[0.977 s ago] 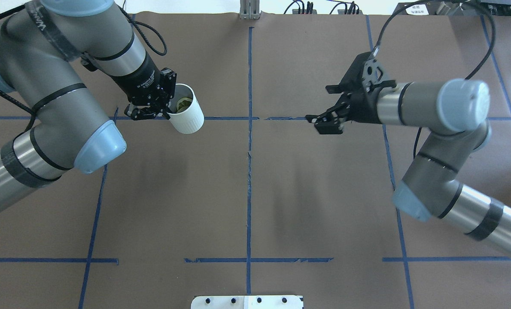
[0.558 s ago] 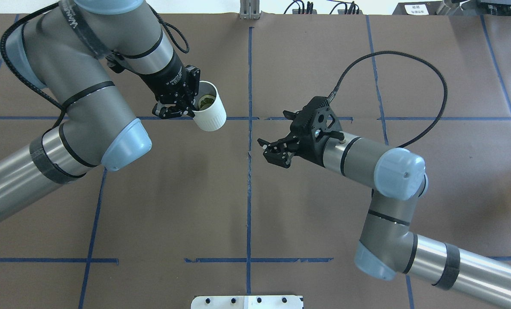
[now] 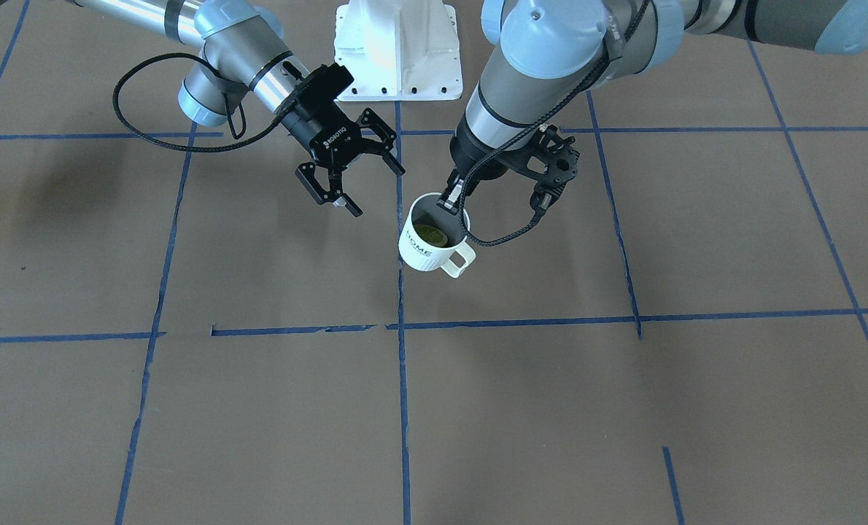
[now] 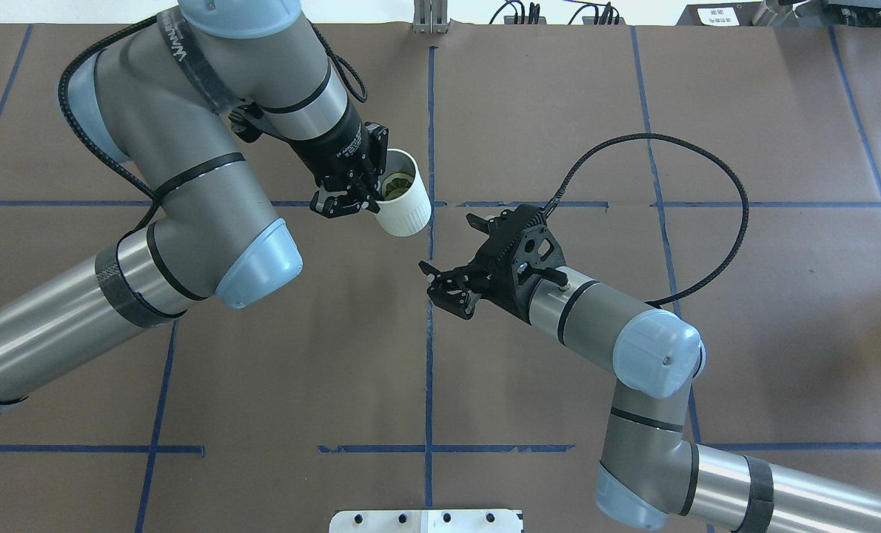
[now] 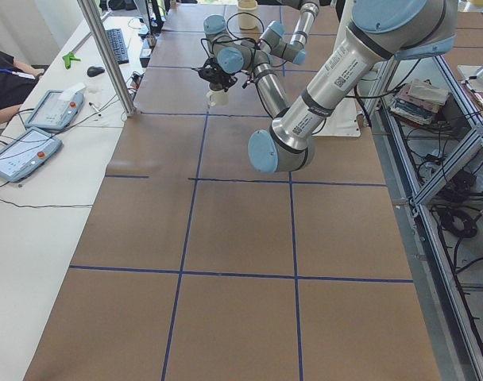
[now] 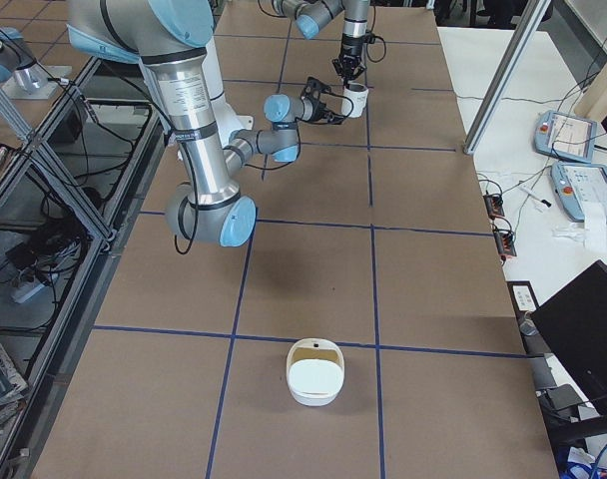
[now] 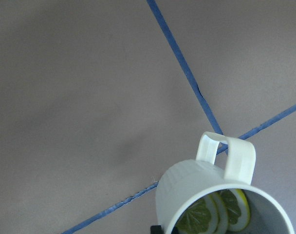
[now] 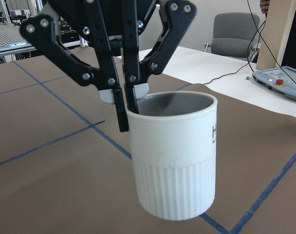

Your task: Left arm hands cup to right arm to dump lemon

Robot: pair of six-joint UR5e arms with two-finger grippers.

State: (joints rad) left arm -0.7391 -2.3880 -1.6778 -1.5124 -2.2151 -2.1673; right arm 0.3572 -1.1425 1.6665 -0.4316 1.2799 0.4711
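My left gripper (image 4: 370, 194) is shut on the rim of the white cup (image 4: 405, 200) and holds it upright above the table, near the centre line. The lemon (image 4: 394, 185) lies inside as yellow-green slices, also seen in the left wrist view (image 7: 221, 217). In the front view the cup (image 3: 425, 248) hangs below the left gripper (image 3: 452, 205), handle toward the camera. My right gripper (image 4: 442, 287) is open and empty, a short way from the cup and pointing at it. The right wrist view shows the cup (image 8: 172, 156) close ahead, with the left fingers (image 8: 122, 105) pinching its rim.
Brown paper with blue tape lines covers the table. The robot's white base plate (image 3: 397, 44) is at the table's edge. A white basin (image 6: 313, 371) sits far down the table on my right side. Operator pendants (image 5: 23, 151) lie on a side table.
The left arm carried the cup rightward toward the centre line. The right arm swung left and nearer, bringing its open gripper close to the cup.
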